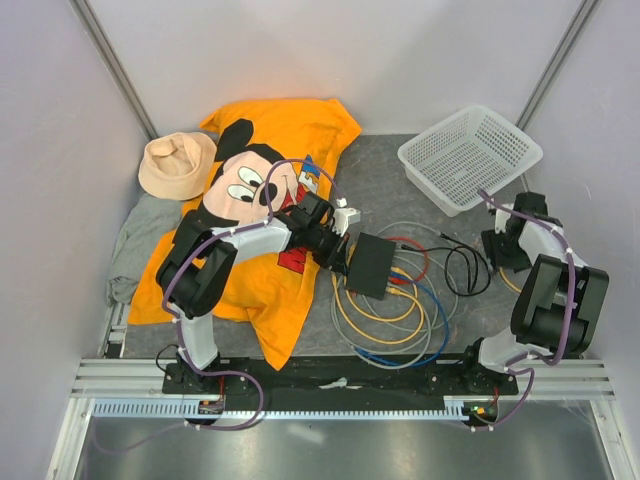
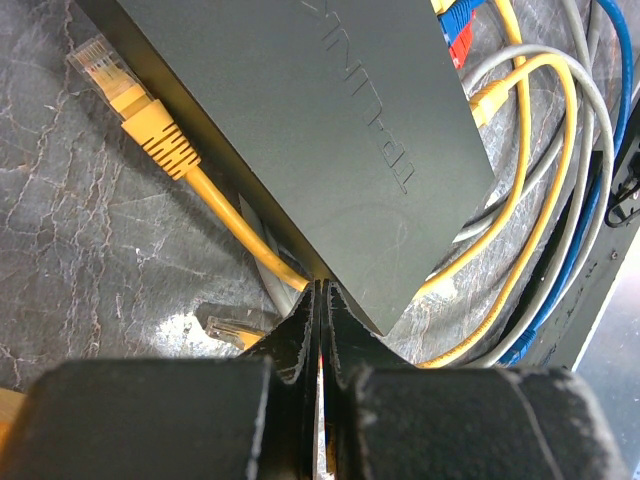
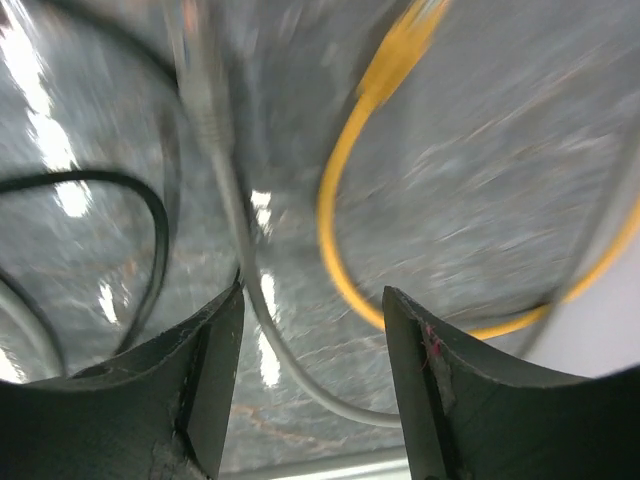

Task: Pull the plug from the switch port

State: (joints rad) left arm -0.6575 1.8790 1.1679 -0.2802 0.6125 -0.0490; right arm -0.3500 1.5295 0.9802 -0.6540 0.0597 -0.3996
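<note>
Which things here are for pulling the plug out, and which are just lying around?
For the job: switch, plugged-in cables, left gripper.
Lying about: Mickey shirt, white basket, beige hat, grey cloth.

Dark marbled table, apparently white walls.

The switch, a flat matte-black box with faint lettering on its top, was laid near the middle of the grey surface. At one long edge, blue and red plugs were seen entering it. A loose yellow plug was laid just beside the opposite edge.
</note>
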